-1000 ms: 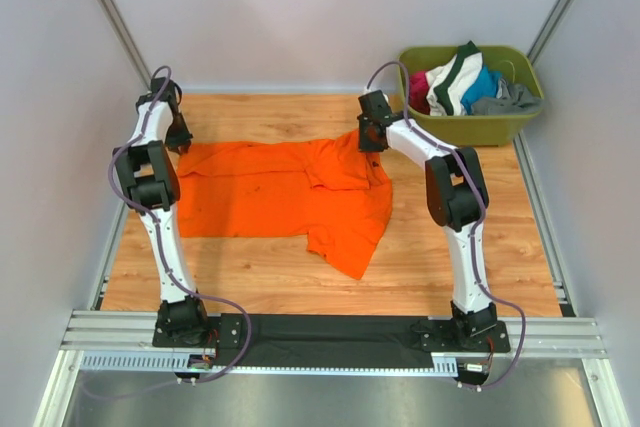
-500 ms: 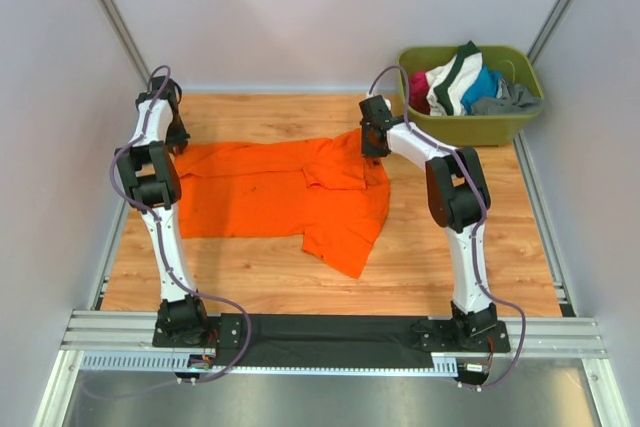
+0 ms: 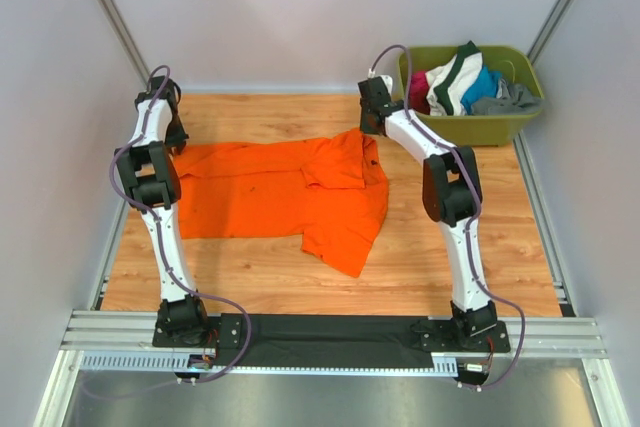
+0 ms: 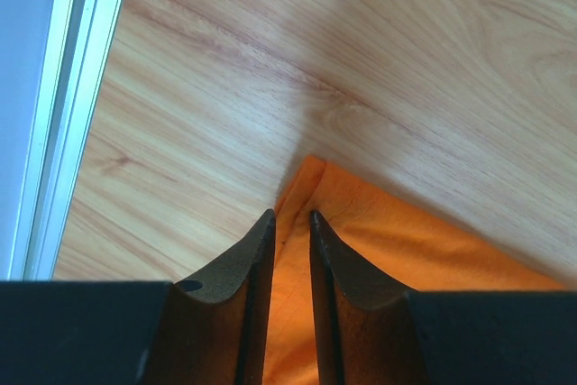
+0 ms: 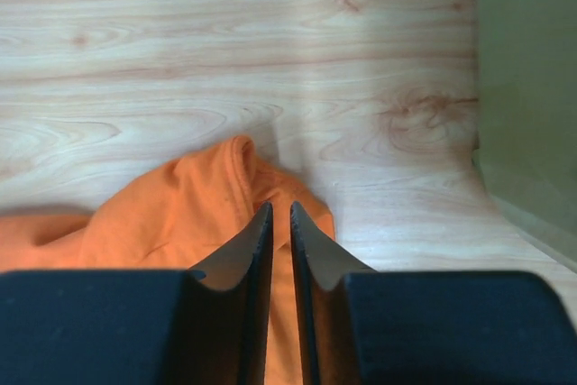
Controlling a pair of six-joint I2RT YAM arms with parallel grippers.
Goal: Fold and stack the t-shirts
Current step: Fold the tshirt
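A bright orange t-shirt [image 3: 270, 192] lies spread on the wooden table, its lower right part folded into a point. My left gripper [image 3: 178, 143] is low at the shirt's far left corner. In the left wrist view its jaws [image 4: 290, 218] are shut on that orange corner [image 4: 397, 241]. My right gripper [image 3: 370, 125] is at the shirt's far right corner, near the tub. In the right wrist view its jaws [image 5: 278, 209] stand almost together above the bunched orange cloth [image 5: 162, 223].
An olive-green plastic tub [image 3: 470, 129] stands at the back right and holds several other garments [image 3: 460, 82]. Its wall shows at the right of the right wrist view [image 5: 527, 87]. A metal rail [image 4: 77, 87] borders the table's left edge by the left gripper.
My right gripper has moved toward the back and the tub. The left arm has not moved.
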